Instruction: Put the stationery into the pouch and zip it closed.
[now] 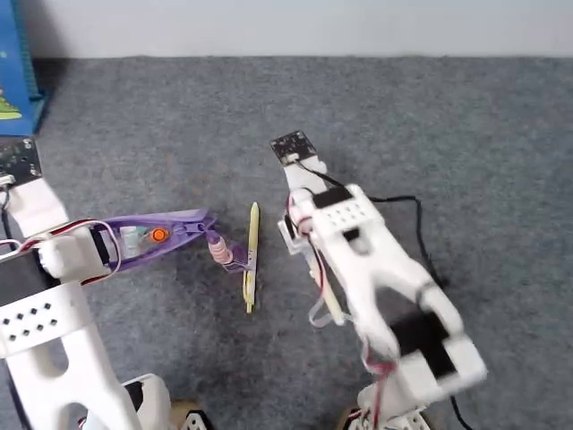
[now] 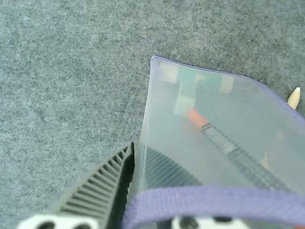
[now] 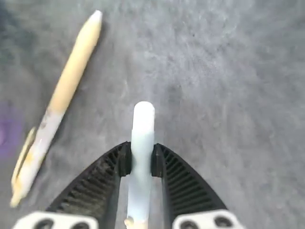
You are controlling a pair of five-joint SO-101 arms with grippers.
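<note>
Your pouch [image 1: 161,235] is see-thru w/ purple trim, stood on edge left of counter [image 1: 466,125] centre, left jaws clenched on its end. Left wrist view shows orange & green bits inside. Right wrist view: right jaws grasping a pale pen [image 3: 142,138], yellow pen [image 3: 62,95] lying mid-counter nearby

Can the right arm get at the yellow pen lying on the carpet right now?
Probably not yet: its jaws are shut on a pale pen, though the yellow pen lies uncovered nearby.
</note>
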